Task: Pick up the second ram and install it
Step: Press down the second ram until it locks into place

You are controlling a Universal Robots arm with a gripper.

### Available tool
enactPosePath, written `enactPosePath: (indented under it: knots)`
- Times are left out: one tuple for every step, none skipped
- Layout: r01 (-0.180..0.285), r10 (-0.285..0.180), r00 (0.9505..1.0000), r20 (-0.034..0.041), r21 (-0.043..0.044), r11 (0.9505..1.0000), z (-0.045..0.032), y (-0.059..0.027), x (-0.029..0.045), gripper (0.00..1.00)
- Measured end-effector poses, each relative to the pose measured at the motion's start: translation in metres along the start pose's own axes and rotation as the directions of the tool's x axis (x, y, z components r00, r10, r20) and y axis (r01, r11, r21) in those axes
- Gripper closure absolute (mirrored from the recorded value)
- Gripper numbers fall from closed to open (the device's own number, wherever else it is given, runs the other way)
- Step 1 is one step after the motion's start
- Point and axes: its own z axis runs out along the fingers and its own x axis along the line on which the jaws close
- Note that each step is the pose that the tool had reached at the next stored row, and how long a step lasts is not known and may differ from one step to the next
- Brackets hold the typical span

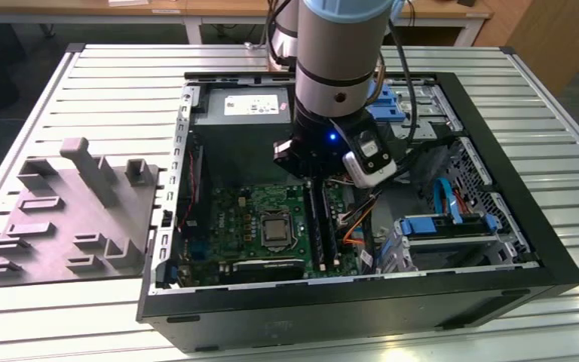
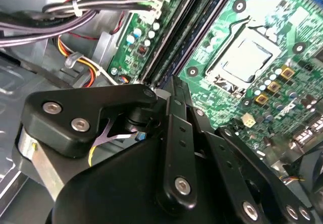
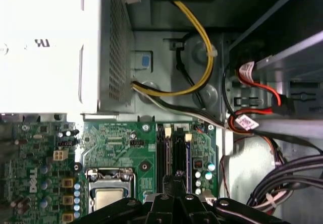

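The arm reaches down into one open black computer case that lies on its side on the slatted metal surface. The hand sits low over the memory slots of the green motherboard, just beside the silver processor socket. In both wrist views its tip comes down right at the end of the slots. It is together, but whether it is clamped on anything, I cannot tell.

Directly under the hand a long, dark, narrow strip stands on edge in a slot. This seems to be the second ram. In the exterior view its long axis runs from the hand towards the near wall of the case, parallel to the side of the socket. At least two such dark lines lie side by side there, seen again in the first wrist view, and I cannot tell slot from strip.

One grey power-supply box at the far end carries a white label. Yellow, red and black cables curl beside it.

One grey tray with upright blocks rests outside the case, on the exterior view's left.
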Motion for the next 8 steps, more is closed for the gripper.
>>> enactPosePath:
  knots:
    - [0.000,0.000,1.0000,-0.0001,0.0002,1.0000,0.0001,0.0005,0.0000,0.90]
    - [0.000,0.000,1.0000,0.0000,-0.0001,1.0000,0.0008,0.0007,0.0000,0.90]
    - [0.000,0.000,1.0000,0.0000,-0.0001,1.0000,0.0022,0.0007,0.0001,0.90]
    - [0.000,0.000,1.0000,0.0000,0.0001,1.0000,0.0038,0.0007,0.0002,0.90]
    - [0.000,0.000,1.0000,-0.0001,0.0001,1.0000,0.0055,0.0007,0.0002,0.90]
    - [0.000,0.000,1.0000,0.0000,0.0000,1.0000,0.0069,0.0009,0.0003,0.90]
    - [0.000,0.000,1.0000,-0.0001,0.0001,1.0000,0.0077,0.0014,0.0004,0.90]
    - [0.000,0.000,1.0000,-0.0001,0.0003,1.0000,0.0080,0.0022,0.0004,0.90]
